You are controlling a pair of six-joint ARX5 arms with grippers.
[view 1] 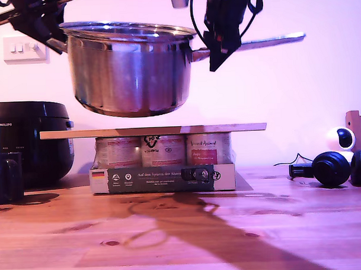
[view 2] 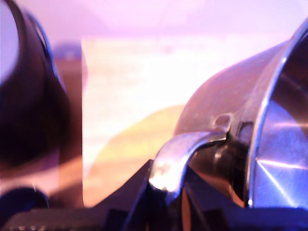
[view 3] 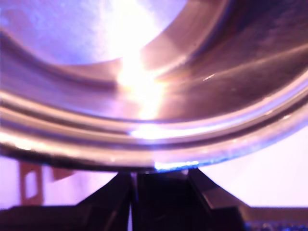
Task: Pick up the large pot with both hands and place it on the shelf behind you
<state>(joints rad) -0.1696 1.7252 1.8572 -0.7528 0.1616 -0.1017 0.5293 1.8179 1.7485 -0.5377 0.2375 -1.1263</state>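
The large pot [view 1: 129, 68] was polished steel, mirror-glossy, its smooth wall throwing bright glare; its loop handle [view 2: 180, 156] shone the same. The shelf [view 1: 152, 130] was a pale, matt wooden board. Under it sat tins [view 1: 163, 150] with paper labels in a printed cardboard tray [view 1: 164, 178]. The tabletop [view 1: 184, 229] was knotty, grained wood with a soft sheen. The cooker [view 1: 29, 137] at the exterior view's left looked glossy black plastic.

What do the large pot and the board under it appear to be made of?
The large pot looks like polished stainless steel: its wall mirrors the room with bright streaks, and the second wrist view shows glare inside it. The shelf looks like pale, unfinished wood, thin and matte, though its grain is too small to confirm.
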